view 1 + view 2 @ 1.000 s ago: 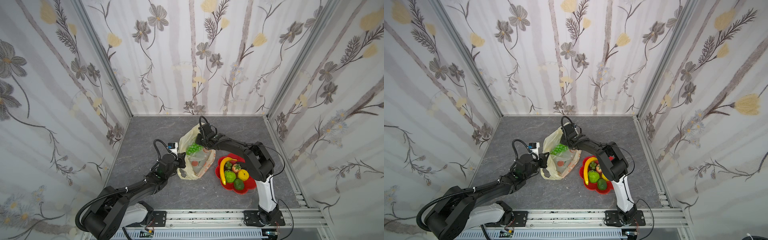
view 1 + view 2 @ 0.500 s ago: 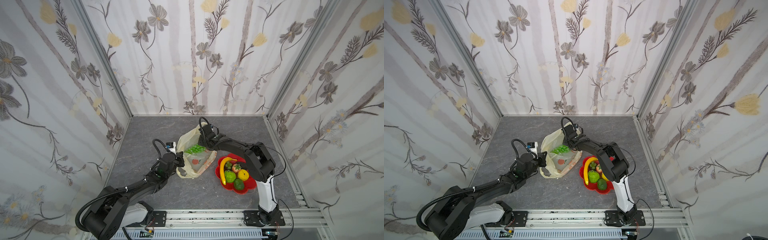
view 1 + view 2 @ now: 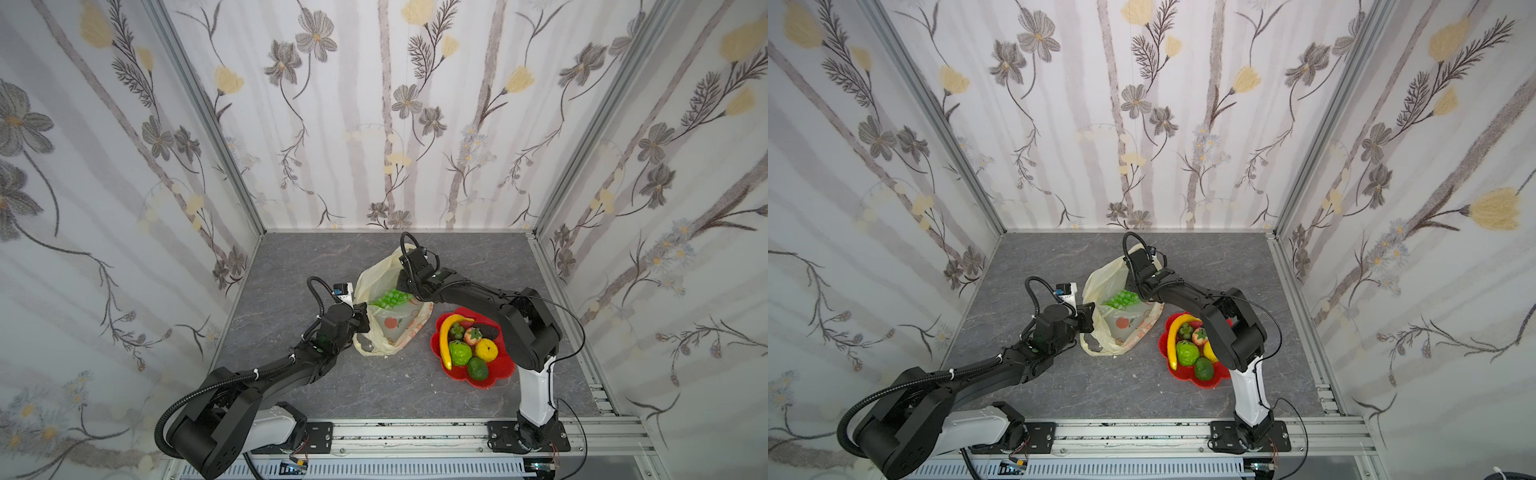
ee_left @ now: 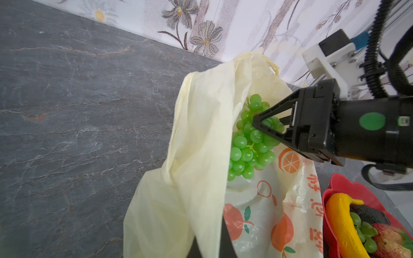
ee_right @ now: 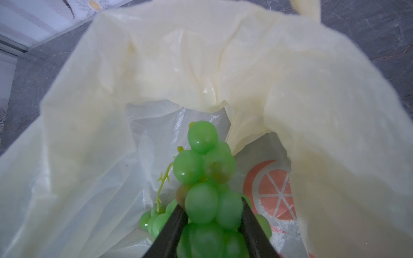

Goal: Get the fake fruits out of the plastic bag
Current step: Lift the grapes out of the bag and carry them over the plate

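The pale-yellow plastic bag lies mid-table with its mouth held open. My left gripper is shut on the bag's near edge; in the left wrist view that fold of the bag covers its fingers. My right gripper reaches into the mouth, both fingers pressed against the green grape bunch. Inside, the bag shows nothing else.
A red flower-shaped plate right of the bag holds a banana, strawberry, orange, custard apple, avocado and other fruits. Flowered walls close three sides; a metal rail runs along the front.
My right gripper's jaws have narrowed onto the grape bunch in the bag's mouth. The left arm has drawn the bag's edge slightly leftward and keeps hold of it.
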Controlling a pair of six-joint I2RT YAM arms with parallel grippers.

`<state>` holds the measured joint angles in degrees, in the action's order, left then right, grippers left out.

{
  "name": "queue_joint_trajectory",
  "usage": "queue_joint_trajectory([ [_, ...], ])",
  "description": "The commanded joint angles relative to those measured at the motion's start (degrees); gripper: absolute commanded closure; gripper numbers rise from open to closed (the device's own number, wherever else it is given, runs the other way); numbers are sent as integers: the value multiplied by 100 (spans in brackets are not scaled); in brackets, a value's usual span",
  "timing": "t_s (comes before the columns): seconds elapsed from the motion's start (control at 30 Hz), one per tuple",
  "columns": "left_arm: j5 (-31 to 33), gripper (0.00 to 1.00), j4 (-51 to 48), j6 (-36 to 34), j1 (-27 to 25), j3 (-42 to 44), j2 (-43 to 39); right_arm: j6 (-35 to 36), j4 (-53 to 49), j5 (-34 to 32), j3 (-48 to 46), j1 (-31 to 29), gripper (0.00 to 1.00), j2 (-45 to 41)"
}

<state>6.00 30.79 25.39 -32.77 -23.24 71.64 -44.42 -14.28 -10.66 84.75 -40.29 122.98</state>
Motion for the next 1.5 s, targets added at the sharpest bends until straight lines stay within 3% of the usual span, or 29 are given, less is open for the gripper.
queue_joint_trajectory([
  [0.0, 97, 100, -76, 54, 32, -82, 22, 99, 337, 72, -111, -73, 65, -306],
  [0.4, 90, 100, -125, 76, 63, -119, 183, 296, 90, 43, -623, -207, 67, -1495],
  [0.83, 68, 100, -145, 65, 69, -122, 176, 386, -691, -221, -1588, -207, 67, -3664],
  [1.2, 94, 100, -152, 58, 70, -121, 162, 248, -2307, -574, -2233, -199, 69, -5698],
  [1.47, 129, 100, -161, 61, 69, -122, 194, -91, -3567, -939, -2603, -150, 69, -6710],
])
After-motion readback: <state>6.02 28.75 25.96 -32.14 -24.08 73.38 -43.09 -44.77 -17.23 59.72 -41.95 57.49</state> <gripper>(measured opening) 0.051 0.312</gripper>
